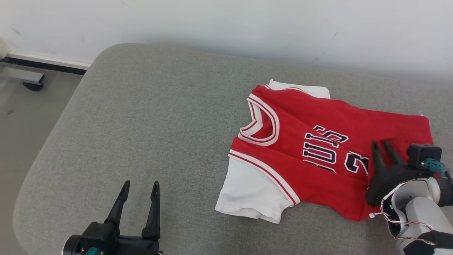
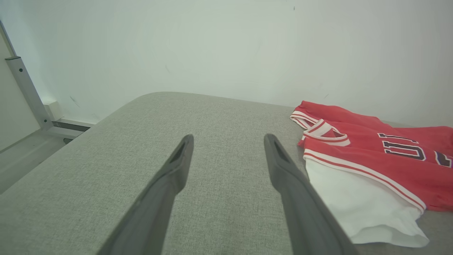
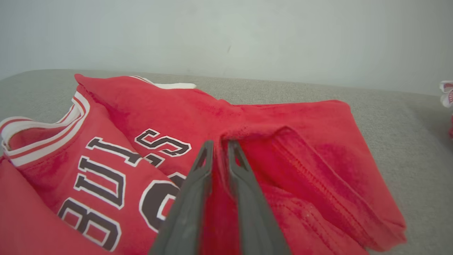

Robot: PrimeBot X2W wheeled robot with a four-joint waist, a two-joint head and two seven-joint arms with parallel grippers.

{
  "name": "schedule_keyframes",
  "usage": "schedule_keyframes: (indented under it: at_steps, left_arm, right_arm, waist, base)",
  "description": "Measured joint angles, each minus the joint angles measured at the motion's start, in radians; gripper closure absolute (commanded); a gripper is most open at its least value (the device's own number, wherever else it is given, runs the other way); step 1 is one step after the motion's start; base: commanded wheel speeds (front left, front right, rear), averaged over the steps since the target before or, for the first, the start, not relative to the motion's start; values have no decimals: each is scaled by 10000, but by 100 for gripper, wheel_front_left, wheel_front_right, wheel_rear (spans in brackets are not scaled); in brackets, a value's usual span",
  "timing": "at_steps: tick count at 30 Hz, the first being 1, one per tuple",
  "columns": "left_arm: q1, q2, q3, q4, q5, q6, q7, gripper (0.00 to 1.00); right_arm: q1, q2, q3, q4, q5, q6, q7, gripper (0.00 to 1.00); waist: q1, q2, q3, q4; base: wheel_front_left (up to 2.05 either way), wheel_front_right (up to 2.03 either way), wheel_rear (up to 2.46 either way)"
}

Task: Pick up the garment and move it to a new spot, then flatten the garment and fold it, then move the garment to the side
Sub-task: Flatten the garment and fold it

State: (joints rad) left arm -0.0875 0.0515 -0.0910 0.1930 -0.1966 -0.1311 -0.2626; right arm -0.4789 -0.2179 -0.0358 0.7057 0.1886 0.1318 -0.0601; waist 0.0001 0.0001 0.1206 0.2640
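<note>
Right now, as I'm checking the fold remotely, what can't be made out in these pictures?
- Jersey lettering: head view, folded cloth covers part of the number.
- The right end effector's grip: right wrist view, cloth ridges between the fingers; pinched or released, unclear.
- Red-and-white item: right wrist view, cut off by the edge.

Bare test room: grey padded table against a white wall.

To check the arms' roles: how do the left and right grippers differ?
The left gripper stands wide open over bare cushion; the right gripper is about half open over the red jersey. The left is beside the jersey, the right above it. Both have dark fingers.
</note>
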Motion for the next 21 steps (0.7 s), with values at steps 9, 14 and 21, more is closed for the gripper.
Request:
schedule_keyframes:
  at_steps: [9,14,21]
  left_arm:
    - [187,-4,295,-2,35,0,0,0]
    - [337,6,447,-46,107,0,0,0]
    - [502,38,686,-105,121,0,0,0]
  right_arm:
    - [-351,17,579,849,587,0,-1538,0]
    - [-36,-232,861,190,953,0,-1887,0]
    - [1180,-378,794,-1515,1089,0,-1994,0]
  waist:
    - [0,0,-201,-179]
    - [-1,0,-403,-632]
    - [-1,0,-636,-1367]
  base:
    - [0,0,0]
    - [0,0,0]
    - [0,0,0]
